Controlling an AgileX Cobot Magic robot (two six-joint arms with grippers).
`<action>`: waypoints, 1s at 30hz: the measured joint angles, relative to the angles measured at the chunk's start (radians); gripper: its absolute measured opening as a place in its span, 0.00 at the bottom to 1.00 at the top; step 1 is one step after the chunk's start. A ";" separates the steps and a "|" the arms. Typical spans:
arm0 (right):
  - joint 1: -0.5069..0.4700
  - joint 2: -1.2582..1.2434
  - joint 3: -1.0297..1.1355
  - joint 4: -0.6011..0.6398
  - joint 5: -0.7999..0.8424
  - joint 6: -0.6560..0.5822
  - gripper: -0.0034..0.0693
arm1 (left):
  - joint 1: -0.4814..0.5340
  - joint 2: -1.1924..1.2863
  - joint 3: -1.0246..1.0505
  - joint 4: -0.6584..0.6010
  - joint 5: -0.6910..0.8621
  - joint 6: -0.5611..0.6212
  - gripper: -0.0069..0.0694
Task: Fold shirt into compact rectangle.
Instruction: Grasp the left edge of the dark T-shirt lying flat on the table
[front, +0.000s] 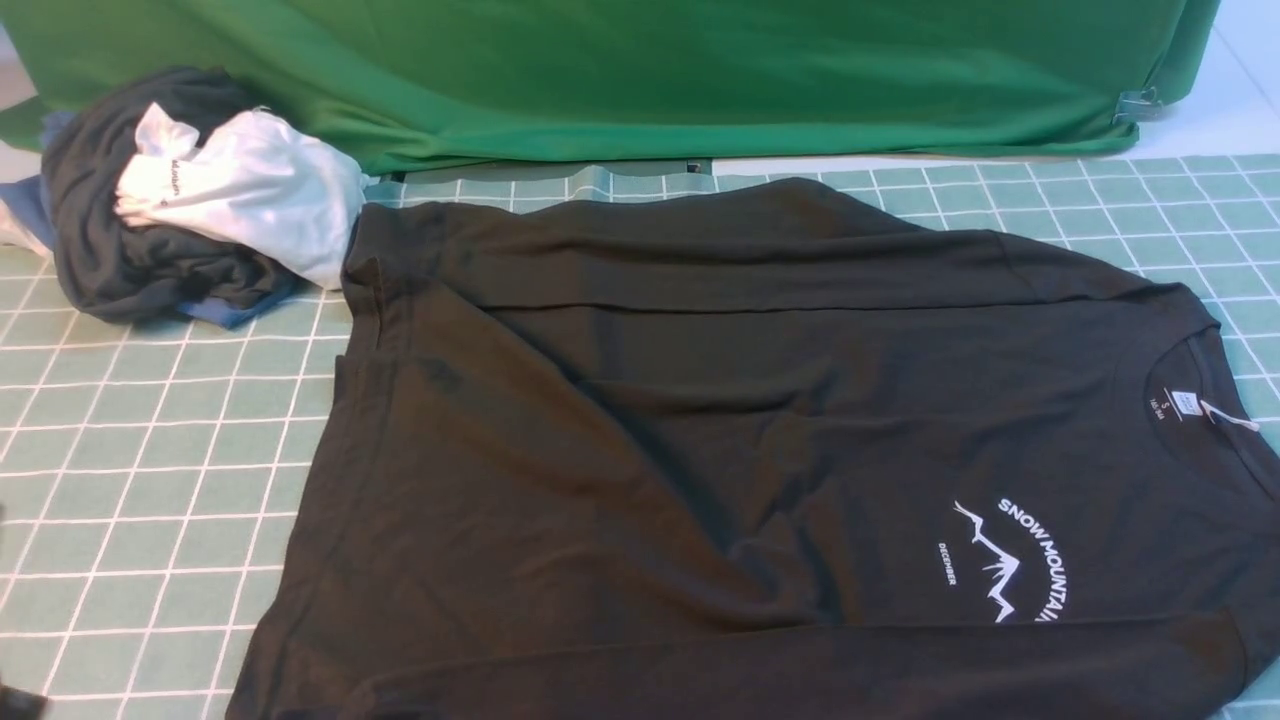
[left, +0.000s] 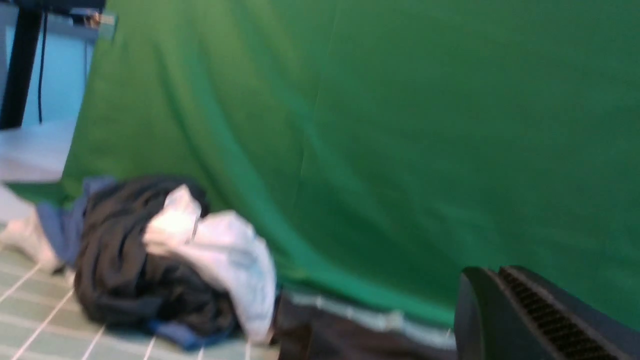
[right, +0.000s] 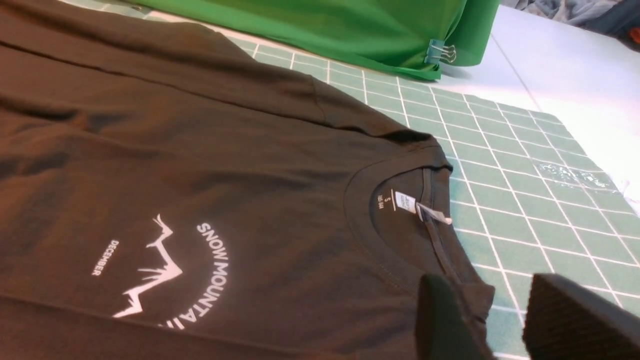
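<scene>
The right gripper (right: 490, 287) hangs empty with its fingers apart, well above the table, short of the collar (right: 357, 220) of the shirt (front: 700, 430). The left gripper (left: 495, 280) is closed on nothing. The black shirt lies print-up on the grid mat (front: 150, 480) (collar toward the robot's right), sleeves laid across its body. The right wrist is raised; the left faces the green backdrop (left: 400, 125).
</scene>
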 joint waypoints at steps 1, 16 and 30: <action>0.000 0.000 0.000 0.000 0.000 0.000 0.38 | 0.000 0.000 0.000 -0.001 -0.016 -0.014 0.11; 0.000 0.000 0.000 0.364 -0.253 0.307 0.38 | 0.000 0.045 -0.276 0.010 -0.160 -0.204 0.11; 0.001 0.000 -0.003 0.470 -0.483 0.545 0.37 | 0.000 0.786 -0.865 0.051 1.081 0.063 0.11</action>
